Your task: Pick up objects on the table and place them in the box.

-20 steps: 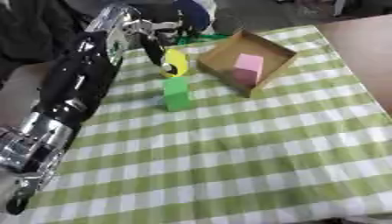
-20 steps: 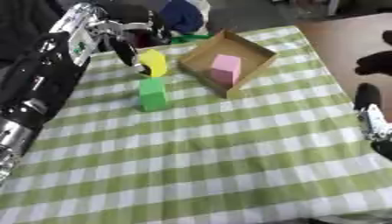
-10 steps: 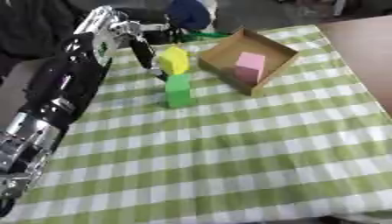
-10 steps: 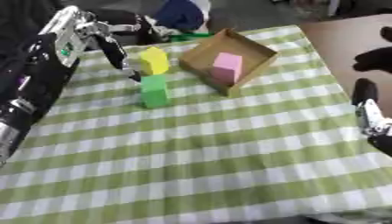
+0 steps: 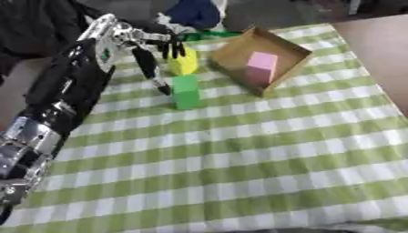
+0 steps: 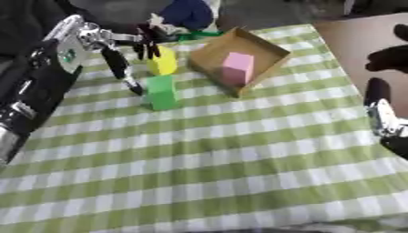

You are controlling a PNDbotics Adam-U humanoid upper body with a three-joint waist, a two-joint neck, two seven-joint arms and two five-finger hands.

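progress looked partial: pink block (image 5: 261, 67) sat in the box (image 5: 226, 53). left hand (image 5: 163, 46) hovered open at the yellow block (image 5: 186, 63) left of it, while green block (image 5: 186, 91) waited nearer on the counter (image 5: 263, 150). right hand (image 6: 384, 120) idled, its fingers unclear.

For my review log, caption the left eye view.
Left robot hand hovers open over a yellow block behind a green block, beside the box holding a pink block.

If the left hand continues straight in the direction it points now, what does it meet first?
Probably the yellow block. The left hand is open beside the yellow block and points toward the robot's right, where that block comes first; depth is unclear, so it might pass above it.
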